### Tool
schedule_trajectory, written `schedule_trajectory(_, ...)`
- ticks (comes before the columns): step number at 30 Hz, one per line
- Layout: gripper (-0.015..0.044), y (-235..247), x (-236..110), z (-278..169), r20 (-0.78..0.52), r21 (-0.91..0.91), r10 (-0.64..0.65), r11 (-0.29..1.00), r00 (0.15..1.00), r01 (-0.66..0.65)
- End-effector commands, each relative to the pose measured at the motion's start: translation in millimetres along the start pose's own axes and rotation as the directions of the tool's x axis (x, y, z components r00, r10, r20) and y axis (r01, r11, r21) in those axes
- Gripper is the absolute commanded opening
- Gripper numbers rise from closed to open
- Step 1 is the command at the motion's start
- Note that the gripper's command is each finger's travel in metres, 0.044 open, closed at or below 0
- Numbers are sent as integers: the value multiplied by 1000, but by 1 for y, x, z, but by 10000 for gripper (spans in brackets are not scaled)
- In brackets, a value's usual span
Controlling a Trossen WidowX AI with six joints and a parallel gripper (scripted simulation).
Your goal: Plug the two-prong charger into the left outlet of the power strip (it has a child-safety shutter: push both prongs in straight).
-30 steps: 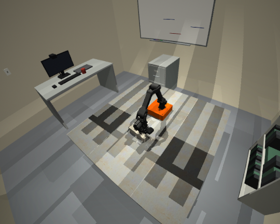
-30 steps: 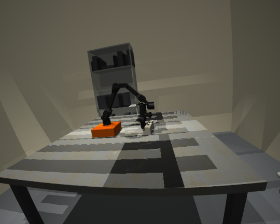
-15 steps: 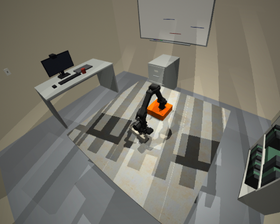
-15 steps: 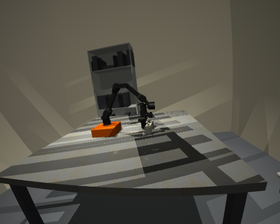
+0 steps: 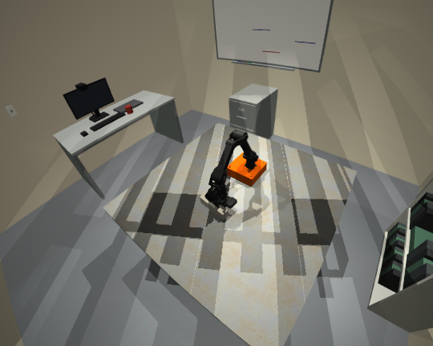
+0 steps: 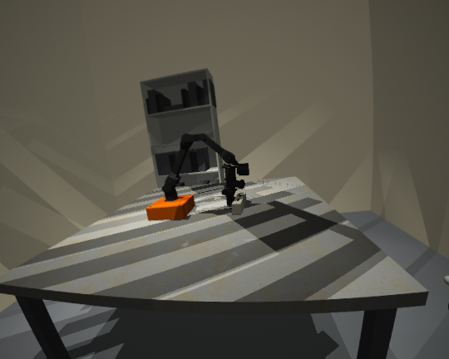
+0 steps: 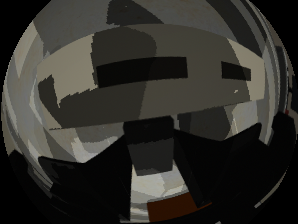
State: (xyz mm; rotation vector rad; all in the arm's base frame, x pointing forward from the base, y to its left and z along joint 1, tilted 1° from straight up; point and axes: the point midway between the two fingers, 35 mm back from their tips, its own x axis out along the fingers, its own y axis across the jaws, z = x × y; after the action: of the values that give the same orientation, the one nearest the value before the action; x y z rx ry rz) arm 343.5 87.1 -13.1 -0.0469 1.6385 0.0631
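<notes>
Both prongs could be jammed against the shutter of the power strip point(image 6: 239, 204) if the charger point(image 7: 152, 137), gripped by the closed fingers, is tilted.

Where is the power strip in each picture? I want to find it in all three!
Top: the power strip is the pale block under the gripper, just left of picture middle.
Exterior: power strip, small pale block on the table, right of the orange base.
Wrist: the wide pale band with dark slots across the upper half.
Shared landmark: the gripper, right above it.
</notes>
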Motion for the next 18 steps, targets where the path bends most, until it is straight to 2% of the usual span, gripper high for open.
schedule_trajectory(1,0,1,-1,6,12,-4,5,1000,1000,-5)
schedule_trajectory(18,0,1,-1,13,13,-4,5,1000,1000,-5)
